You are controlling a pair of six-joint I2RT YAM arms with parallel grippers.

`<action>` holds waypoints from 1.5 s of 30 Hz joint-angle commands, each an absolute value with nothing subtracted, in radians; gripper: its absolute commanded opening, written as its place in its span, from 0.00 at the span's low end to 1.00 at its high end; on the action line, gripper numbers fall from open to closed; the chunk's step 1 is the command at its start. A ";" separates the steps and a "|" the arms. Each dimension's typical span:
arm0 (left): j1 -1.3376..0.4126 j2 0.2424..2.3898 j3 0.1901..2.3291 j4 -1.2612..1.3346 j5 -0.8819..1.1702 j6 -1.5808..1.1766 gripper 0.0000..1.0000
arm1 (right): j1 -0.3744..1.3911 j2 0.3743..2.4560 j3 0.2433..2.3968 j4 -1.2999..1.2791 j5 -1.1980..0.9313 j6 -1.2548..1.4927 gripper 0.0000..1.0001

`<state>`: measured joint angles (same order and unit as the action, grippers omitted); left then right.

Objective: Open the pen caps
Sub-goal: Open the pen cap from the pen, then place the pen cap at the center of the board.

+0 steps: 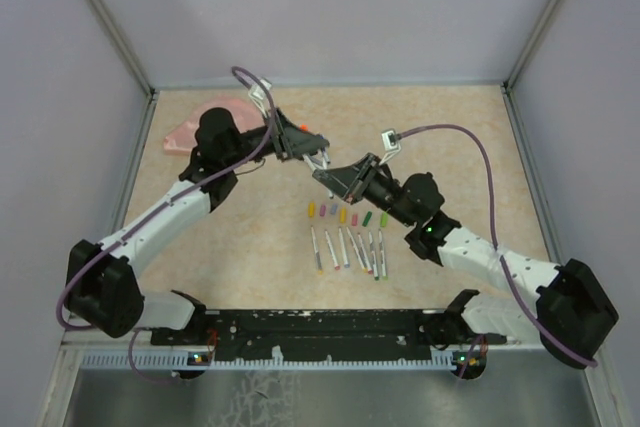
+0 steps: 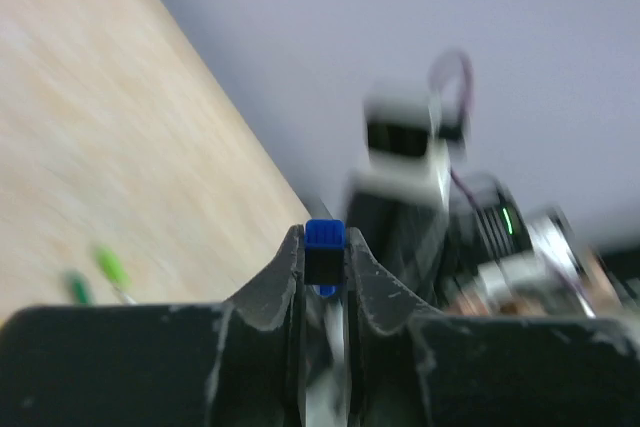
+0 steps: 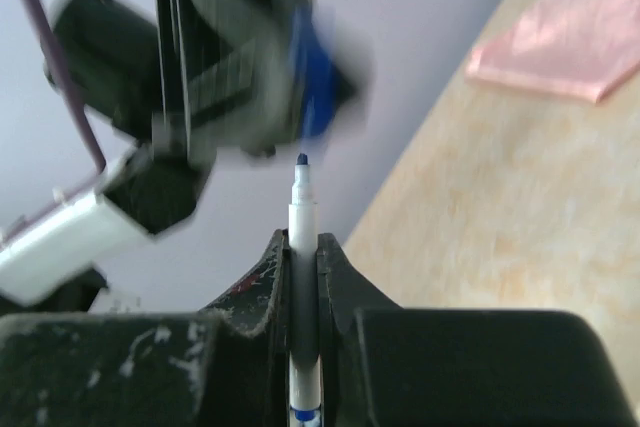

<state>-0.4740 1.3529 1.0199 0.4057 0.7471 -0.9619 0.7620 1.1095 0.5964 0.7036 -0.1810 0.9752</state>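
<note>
My left gripper (image 2: 324,243) is shut on a small blue pen cap (image 2: 324,235), held in the air. My right gripper (image 3: 302,247) is shut on a thin white pen barrel (image 3: 302,212) whose bare blue tip points at the left gripper. The cap is off the pen, with a small gap between them; it shows blurred in the right wrist view (image 3: 313,77). In the top view the two grippers (image 1: 318,157) (image 1: 334,176) meet above the table's middle. A row of loose coloured caps (image 1: 345,215) lies on the table, with several pen barrels (image 1: 347,248) just in front of it.
A flat pink pouch (image 1: 200,128) lies at the back left, partly behind the left arm, and shows in the right wrist view (image 3: 560,42). Two green caps (image 2: 110,269) show blurred in the left wrist view. Grey walls enclose the table.
</note>
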 commanded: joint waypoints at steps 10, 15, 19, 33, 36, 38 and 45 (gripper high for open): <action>-0.277 1.380 1.168 0.726 0.168 -0.852 0.00 | 0.811 1.114 0.553 0.660 -0.459 1.006 0.00; -0.275 1.354 1.109 0.678 0.293 -0.838 0.00 | 0.812 1.072 0.557 0.581 -0.429 0.945 0.00; -0.273 1.309 1.025 0.583 0.417 -0.810 0.00 | 0.811 1.054 0.560 0.524 -0.416 0.896 0.00; -0.292 1.167 0.752 -0.036 0.483 -0.686 0.00 | 0.812 1.091 0.584 0.418 -0.408 0.827 0.00; -0.336 1.182 0.721 -0.098 0.407 -0.686 0.00 | 0.812 1.102 0.585 0.413 -0.401 0.826 0.00; -0.377 1.203 0.714 -0.130 0.324 -0.687 0.00 | 0.813 1.105 0.583 0.409 -0.396 0.828 0.00; -0.487 1.363 0.762 -0.205 0.175 -0.681 0.02 | 0.812 1.096 0.574 0.390 -0.375 0.836 0.00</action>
<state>-0.4561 1.2911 0.7219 -0.1360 0.2874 -0.7013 0.8093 1.1065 0.5327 0.3767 -0.3965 0.8474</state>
